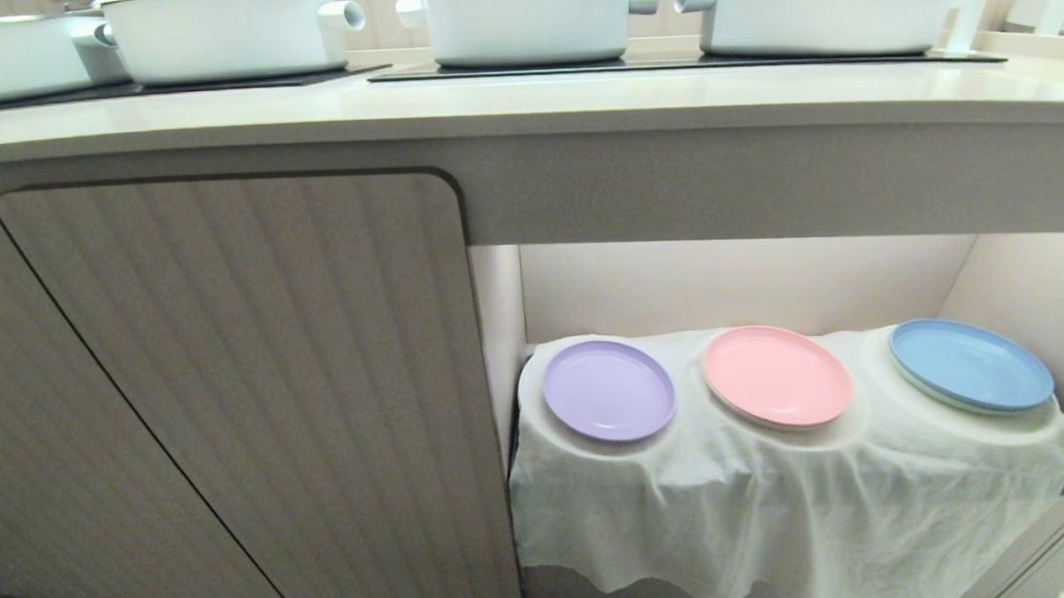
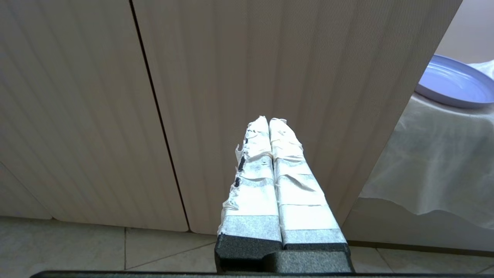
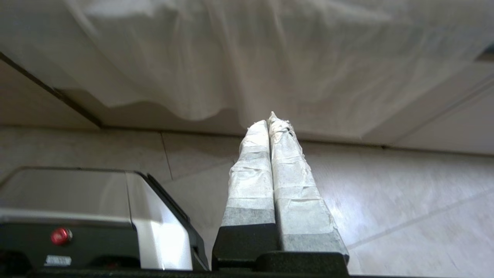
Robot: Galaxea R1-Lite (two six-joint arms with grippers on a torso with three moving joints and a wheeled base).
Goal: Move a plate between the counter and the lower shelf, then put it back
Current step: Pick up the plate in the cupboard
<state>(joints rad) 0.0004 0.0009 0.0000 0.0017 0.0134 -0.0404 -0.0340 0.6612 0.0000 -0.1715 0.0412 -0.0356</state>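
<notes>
Four white pots [image 1: 527,20] stand in a row on black cooktop panels [image 1: 665,64]. Ribbed beige cabinet door [image 1: 252,388] at left, closed. Pink plate [image 1: 775,376] and blue plate [image 1: 971,365] side by side, apart, each on a hump of white cloth [image 1: 769,503]. Pale tiled floor [image 3: 405,200] below.

Lilac plate [image 1: 609,390]; pink plate [image 1: 775,375]; blue plate [image 1: 971,364]; white cloth [image 1: 769,503]; beige ribbed cabinet door [image 1: 252,388]; white pots [image 1: 522,20]

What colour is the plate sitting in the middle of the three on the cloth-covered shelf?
Pink: the middle plate lies between the lilac and blue ones, clearest in the head view.
</notes>
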